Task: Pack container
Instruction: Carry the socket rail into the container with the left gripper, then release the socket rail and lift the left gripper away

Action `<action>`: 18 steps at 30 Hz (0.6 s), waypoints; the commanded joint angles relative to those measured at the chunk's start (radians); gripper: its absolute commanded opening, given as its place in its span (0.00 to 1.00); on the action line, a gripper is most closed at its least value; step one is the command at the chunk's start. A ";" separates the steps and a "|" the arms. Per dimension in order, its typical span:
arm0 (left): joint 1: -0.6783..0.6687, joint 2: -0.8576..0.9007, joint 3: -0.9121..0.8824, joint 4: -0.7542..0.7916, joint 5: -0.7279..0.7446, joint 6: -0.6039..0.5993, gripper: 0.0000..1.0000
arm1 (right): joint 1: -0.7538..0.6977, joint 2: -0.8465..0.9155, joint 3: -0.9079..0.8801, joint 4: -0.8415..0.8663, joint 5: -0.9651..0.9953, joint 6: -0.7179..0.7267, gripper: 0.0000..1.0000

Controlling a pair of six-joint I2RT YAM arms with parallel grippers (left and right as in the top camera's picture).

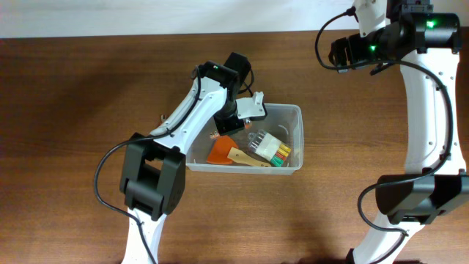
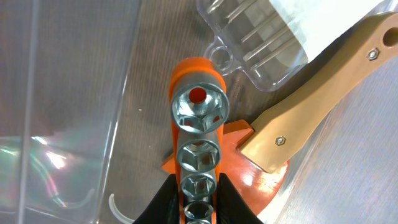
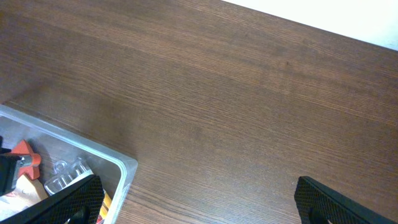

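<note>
The clear plastic container [image 1: 296, 111] sits mid-table; its wall shows in the left wrist view [image 2: 74, 93] and a corner in the right wrist view [image 3: 118, 165]. My left gripper [image 1: 234, 125] reaches into its left end. In the left wrist view, the left gripper [image 2: 198, 208] is shut on an orange socket rail with chrome sockets [image 2: 199, 118], held just above the container floor. My right gripper [image 1: 343, 53] hovers high at the back right, away from the container. It is open wide and empty [image 3: 199, 208].
Inside the container lie an orange scraper with a wooden handle [image 1: 233, 154] [image 2: 311, 118] and a clear blister pack of coloured bits [image 1: 270, 147] [image 2: 261, 43]. Bare brown wood surrounds the container. A white wall edge runs along the back.
</note>
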 commanded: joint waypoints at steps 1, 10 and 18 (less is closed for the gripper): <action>0.002 -0.002 0.006 -0.005 0.029 0.019 0.27 | -0.005 -0.004 0.003 0.004 0.010 0.011 0.99; 0.001 -0.012 0.029 -0.024 0.021 0.009 0.79 | -0.012 -0.004 0.003 0.004 0.010 0.011 0.99; 0.058 -0.086 0.333 -0.145 -0.077 -0.240 0.99 | -0.051 -0.004 0.003 0.002 0.009 0.012 0.99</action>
